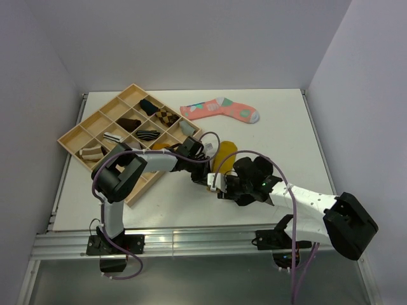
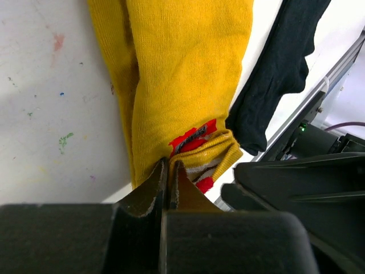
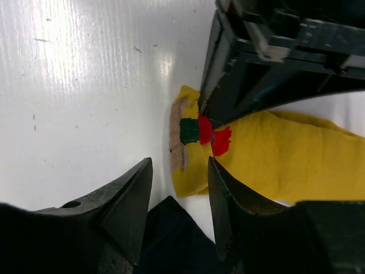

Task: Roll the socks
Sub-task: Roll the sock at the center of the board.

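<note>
The mustard-yellow sock (image 1: 224, 155) lies flat near the table's front middle, and it fills the left wrist view (image 2: 182, 74). Its patterned cuff (image 2: 214, 151) has red, white and brown marks. My left gripper (image 2: 169, 168) is shut on the cuff's edge; from above it is at the sock's near end (image 1: 206, 166). The black sock (image 2: 279, 74) lies beside the yellow one, touching it near the cuff. My right gripper (image 3: 179, 168) is open and empty, just above the black sock's tip (image 3: 171, 234) and the yellow cuff (image 3: 191, 142). From above it (image 1: 224, 185) hides most of the black sock.
A wooden compartment tray (image 1: 95, 112) with several small sock bundles stands at the back left, under my left arm. A pink patterned sock (image 1: 219, 109) lies at the back middle. The two grippers are almost touching. A metal rail runs along the table's front edge (image 1: 191, 236).
</note>
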Tool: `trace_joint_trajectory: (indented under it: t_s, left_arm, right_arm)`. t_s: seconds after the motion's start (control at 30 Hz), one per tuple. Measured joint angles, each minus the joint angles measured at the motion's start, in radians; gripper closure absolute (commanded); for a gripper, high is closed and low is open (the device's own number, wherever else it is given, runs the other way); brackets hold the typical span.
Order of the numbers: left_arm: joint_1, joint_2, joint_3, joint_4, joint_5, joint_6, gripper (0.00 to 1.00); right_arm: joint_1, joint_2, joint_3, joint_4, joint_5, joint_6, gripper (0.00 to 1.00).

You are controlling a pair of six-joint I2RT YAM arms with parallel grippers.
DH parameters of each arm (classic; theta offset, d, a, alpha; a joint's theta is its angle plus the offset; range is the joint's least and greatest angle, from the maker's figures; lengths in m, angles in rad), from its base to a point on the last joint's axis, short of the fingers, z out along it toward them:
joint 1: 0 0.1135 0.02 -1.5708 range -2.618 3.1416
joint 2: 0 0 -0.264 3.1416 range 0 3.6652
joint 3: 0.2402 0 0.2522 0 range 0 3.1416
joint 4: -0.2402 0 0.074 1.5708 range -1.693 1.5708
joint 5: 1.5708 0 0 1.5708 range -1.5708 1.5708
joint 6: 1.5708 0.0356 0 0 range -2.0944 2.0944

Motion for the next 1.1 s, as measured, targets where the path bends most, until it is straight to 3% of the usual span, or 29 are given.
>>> trace_joint_trajectory:
  t_s: [1.1]
  left_arm:
    - [0.031,0.033,0.039,-0.093,0.097,0.067,1.00]
  right_arm:
    - [0.227,0.079,-0.053,0.090,0.269,-0.105,0.52]
